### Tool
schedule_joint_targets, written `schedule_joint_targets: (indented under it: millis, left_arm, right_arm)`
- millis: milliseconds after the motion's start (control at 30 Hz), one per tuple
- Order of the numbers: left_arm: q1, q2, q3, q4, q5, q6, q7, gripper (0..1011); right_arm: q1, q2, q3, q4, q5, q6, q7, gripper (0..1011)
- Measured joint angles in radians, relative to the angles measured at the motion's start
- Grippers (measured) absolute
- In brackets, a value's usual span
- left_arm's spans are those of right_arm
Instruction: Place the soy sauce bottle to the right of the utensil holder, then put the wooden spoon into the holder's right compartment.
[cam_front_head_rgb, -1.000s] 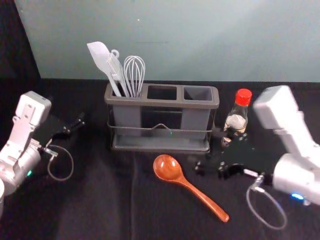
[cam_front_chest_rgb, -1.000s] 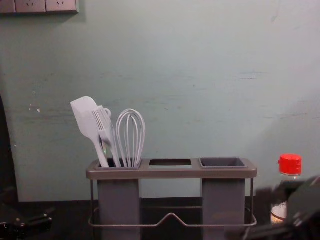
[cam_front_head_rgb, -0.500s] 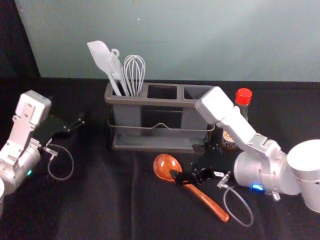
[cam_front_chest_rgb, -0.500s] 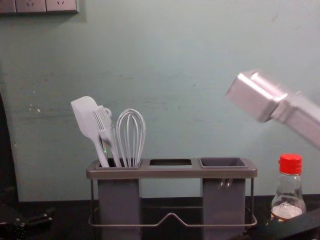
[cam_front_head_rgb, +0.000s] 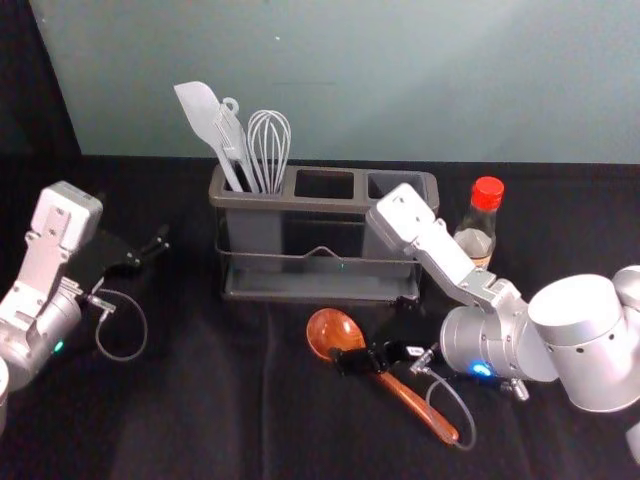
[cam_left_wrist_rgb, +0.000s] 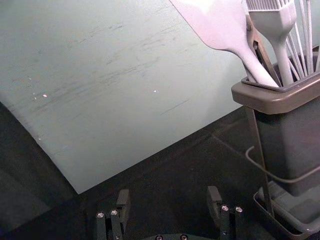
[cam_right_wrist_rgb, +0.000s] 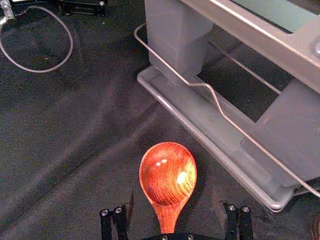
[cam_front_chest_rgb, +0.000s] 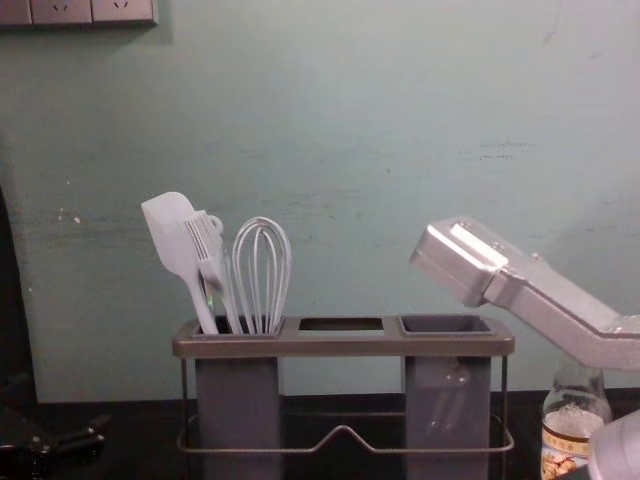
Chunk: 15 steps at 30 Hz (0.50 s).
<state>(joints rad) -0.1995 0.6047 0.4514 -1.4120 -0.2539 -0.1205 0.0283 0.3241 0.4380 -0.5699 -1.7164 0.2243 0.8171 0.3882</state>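
In the head view my right gripper (cam_front_head_rgb: 375, 332) is at the wooden spoon (cam_front_head_rgb: 408, 406), which lies diagonally before the utensil holder (cam_front_head_rgb: 320, 205). From the right wrist view, my right gripper (cam_right_wrist_rgb: 176, 205) is open, its fingers on either side of the spoon's neck, just below the bowl (cam_right_wrist_rgb: 168, 172), touching neither side. The red-capped soy sauce bottle (cam_front_head_rgb: 476, 236) stands upright right of the holder, partly behind the right arm in the chest view. My left gripper (cam_front_head_rgb: 133, 238) is parked at the left; the left wrist view shows this left gripper (cam_left_wrist_rgb: 168, 197) open and empty.
A white spatula (cam_front_chest_rgb: 170, 235), a brush and a whisk (cam_front_chest_rgb: 262, 270) stand in the holder's left compartment. Its middle and right (cam_front_chest_rgb: 445, 325) compartments hold no utensils. A pale wall (cam_front_head_rgb: 400, 80) rises behind the black-covered table (cam_front_head_rgb: 200, 400).
My right arm has swung left, away from the bottle, bringing its gripper over the spoon. Bottle, spoon, holder and left arm have stayed put.
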Motion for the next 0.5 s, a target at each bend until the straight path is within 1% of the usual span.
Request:
schedule_joint_targets:
  millis: [233,500]
  left_arm:
    - [0.0,0.0,0.0,0.0,0.0,0.0,0.0,1005]
    - [0.0,0.0,0.0,0.0,0.0,0.0,0.0,1005]
  right_arm:
    - [0.012,-0.017,-0.01,0.033,-0.017,-0.009,0.029,1004]
    - [0.018,-0.038,-0.014,0.06,-0.036,-0.016,0.037,1004]
